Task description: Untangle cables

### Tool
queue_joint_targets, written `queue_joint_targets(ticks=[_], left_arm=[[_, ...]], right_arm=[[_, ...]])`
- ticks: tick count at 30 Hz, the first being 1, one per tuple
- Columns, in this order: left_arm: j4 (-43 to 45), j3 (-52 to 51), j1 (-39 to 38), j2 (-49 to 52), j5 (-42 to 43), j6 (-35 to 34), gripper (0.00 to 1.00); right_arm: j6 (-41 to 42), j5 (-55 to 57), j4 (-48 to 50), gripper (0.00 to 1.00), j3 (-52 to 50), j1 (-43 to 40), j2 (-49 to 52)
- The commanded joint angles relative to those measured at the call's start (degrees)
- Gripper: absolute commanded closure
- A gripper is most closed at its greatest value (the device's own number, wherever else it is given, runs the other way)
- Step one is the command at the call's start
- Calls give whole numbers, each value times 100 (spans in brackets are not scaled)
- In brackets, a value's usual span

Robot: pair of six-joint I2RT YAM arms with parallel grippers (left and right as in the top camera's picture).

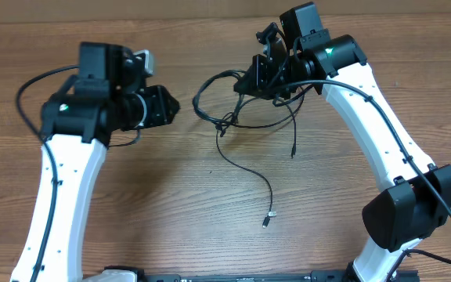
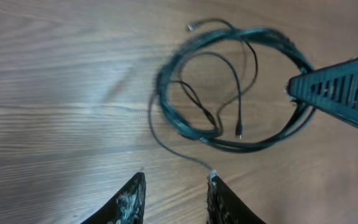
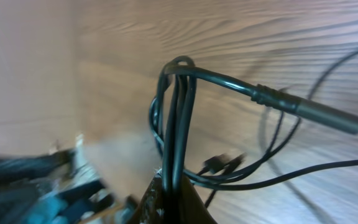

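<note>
right pincer (image 1: 254, 78) clamped on the cables (image 1: 237, 117): several black strands bunched tight between its jaws, arching over the tip in its wrist view, plug barrel (image 3: 316, 112) sticking out sideways. rest of the coil spreads out from the pincer over the wood table (image 1: 171, 196); one loose strand trails well away, ends in a silver plug (image 1: 266, 221). left pincer (image 1: 167, 106) jaws apart, nothing between them, facing the coil, near it. one thin strand end reaches one of its fingertips (image 2: 217, 196), contact: can't tell
</note>
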Motion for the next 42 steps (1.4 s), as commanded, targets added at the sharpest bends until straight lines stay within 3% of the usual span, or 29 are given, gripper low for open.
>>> queue_joint_targets(ticks=[1,3,7,11,14,20,26,30,34,42], left_arm=[[55,74,-328,474,304,-20,71],[160,74,-560,782,396,197,79],[518,74,-706,1056,789,348,82],[1010,74,-717,1126,1867,1016,77],[1095,74,-715,1126,1947,1255,72],[748,79,-542,1102,2876,2590,72],[363,79,37,1102,3314,3213,70],[330,76,-13,1108,4061,3807,70],[369,76,-490,1115,3709,4214,70],[811,76,-824,1115,2983,4129,71]], right_arm=[[-61,-1134,96,96,98,-11,-120],[-177,-1460,140,96,98,-24,-120],[-343,-1869,136,96,98,-37,-120],[-341,-1985,160,96,98,-39,-120],[-341,-1987,157,96,98,-55,-120],[-330,-1987,251,96,98,-251,-118],[-166,-2201,444,96,98,-507,-118],[-155,-2385,518,96,98,-490,-118],[-120,-2455,597,96,98,-487,-118],[-122,-2457,588,96,98,-487,-118]])
